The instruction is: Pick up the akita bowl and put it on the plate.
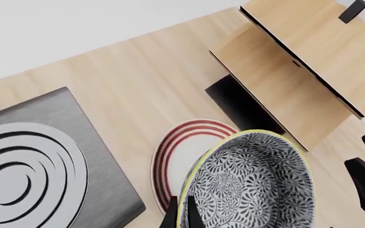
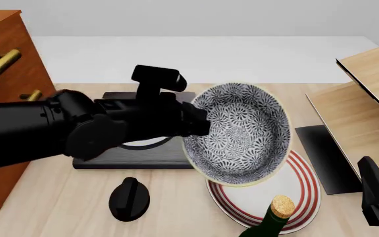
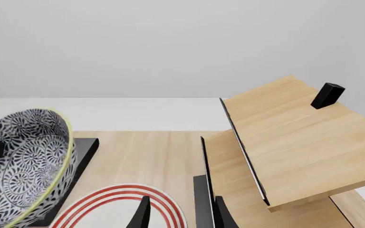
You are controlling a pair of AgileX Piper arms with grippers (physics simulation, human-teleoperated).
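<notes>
Left tool [image 2: 193, 121] grips the bowl [image 2: 239, 133] by its rim, its fingers closed on the near-left edge, as the left wrist view shows at the bottom of the frame with 1 dark finger [image 1: 169, 216] outside the wall and another inside. In the front view the bowl hangs in the middle of the frame, tilted so its patterned inside faces the camera, lifted above the table [image 2: 57, 202]. Its lower edge overlaps the upper part of the plate [image 2: 295, 195], which lies flat on the table at the lower right of centre; whether the 2 touch cannot be told.

Right tool [image 3: 179, 213] shows only 2 dark fingertips at the bottom of the right wrist view, apart from each other with nothing between them, above the plate's red rings.

Behind the left arm a black slab [image 2: 143, 155] with pale rings lies on the table. A black knob [image 2: 130, 198] sits in the lower left, a corked bottle top [image 2: 278, 212] rises at the bottom edge, a wooden rack [image 2: 367, 98] stands at the right and a brown drawer cabinet [image 2: 5, 59] at the upper left.
</notes>
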